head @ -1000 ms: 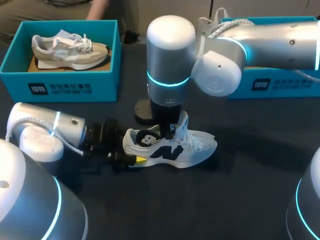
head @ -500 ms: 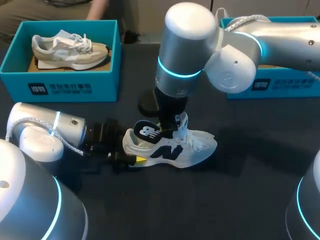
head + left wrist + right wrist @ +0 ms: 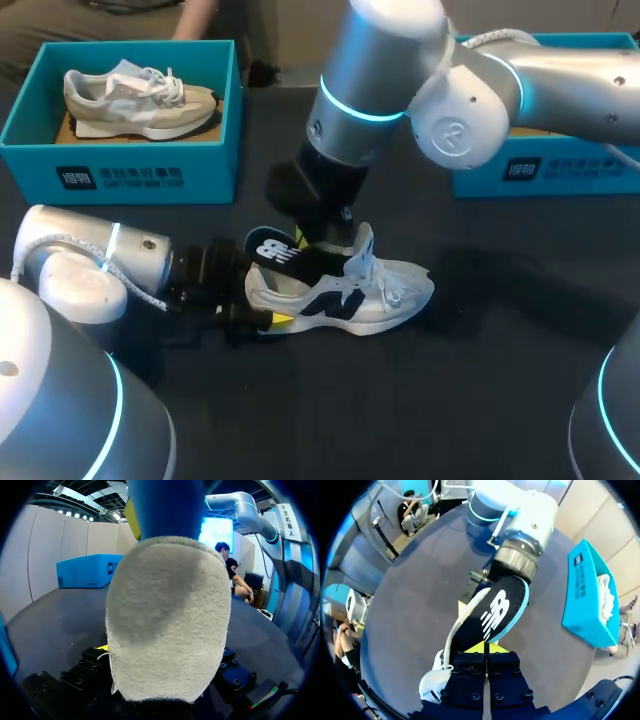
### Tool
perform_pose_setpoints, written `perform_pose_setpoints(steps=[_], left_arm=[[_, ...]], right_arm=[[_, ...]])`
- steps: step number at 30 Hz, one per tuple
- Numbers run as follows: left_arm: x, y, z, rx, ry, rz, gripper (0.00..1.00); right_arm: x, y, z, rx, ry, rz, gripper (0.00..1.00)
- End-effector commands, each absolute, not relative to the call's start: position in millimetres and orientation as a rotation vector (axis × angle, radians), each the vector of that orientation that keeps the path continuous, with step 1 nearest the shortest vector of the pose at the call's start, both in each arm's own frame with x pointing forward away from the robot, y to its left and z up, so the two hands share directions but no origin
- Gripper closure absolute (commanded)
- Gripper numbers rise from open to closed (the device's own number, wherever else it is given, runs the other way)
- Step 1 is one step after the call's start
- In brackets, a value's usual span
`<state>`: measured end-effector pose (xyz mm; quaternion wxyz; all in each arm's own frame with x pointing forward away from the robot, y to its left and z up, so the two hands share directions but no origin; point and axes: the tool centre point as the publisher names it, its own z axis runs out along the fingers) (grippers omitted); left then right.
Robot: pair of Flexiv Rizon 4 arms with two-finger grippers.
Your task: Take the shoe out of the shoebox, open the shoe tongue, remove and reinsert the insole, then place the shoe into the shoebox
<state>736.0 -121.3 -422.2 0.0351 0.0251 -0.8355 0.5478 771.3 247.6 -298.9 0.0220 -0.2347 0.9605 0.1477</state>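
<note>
A white shoe (image 3: 385, 295) with black side marks lies on its sole at the middle of the dark table, toe to the right. My left gripper (image 3: 262, 312) reaches in from the left and is shut on its heel, whose fuzzy white back (image 3: 165, 625) fills the left wrist view. A black insole (image 3: 275, 250) with a white logo sticks up and out over the heel opening. My right gripper (image 3: 318, 238) comes down from above and is shut on the insole's side edge. In the right wrist view the insole (image 3: 497, 612) runs ahead of the right gripper (image 3: 485, 650), with the shoe (image 3: 435, 677) below.
A teal shoebox (image 3: 120, 170) stands at the back left with a beige and grey shoe (image 3: 140, 95) inside. A second teal box (image 3: 540, 170) stands at the back right, partly behind my right arm.
My right gripper has risen and swung left, drawing the insole up out of the shoe over the heel. The shoe and my left arm have stayed where they were.
</note>
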Motion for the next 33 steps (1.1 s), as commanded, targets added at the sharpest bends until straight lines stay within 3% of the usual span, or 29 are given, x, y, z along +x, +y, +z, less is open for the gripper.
perform_pose_setpoints(steps=[1, 10, 11, 13, 33], left_arm=[[738, -124, -426, 0.076, -2.568, 1.680, 1.00], [738, -124, -426, 0.076, -2.568, 1.680, 1.00], [738, -124, -426, 0.076, -2.568, 1.680, 1.00], [738, -124, -426, 0.076, -2.568, 1.680, 1.00], [738, -124, -426, 0.076, -2.568, 1.680, 1.00]], right_arm=[[775, 264, -299, -0.764, 2.985, 0.473, 1.00], [772, 277, -294, -0.774, 2.978, 0.538, 1.00], [772, 276, -293, -0.769, 2.996, 0.541, 0.87], [771, 273, -291, -0.753, 3.016, 0.547, 0.00], [766, 244, -292, -0.542, 3.344, 0.772, 0.00]])
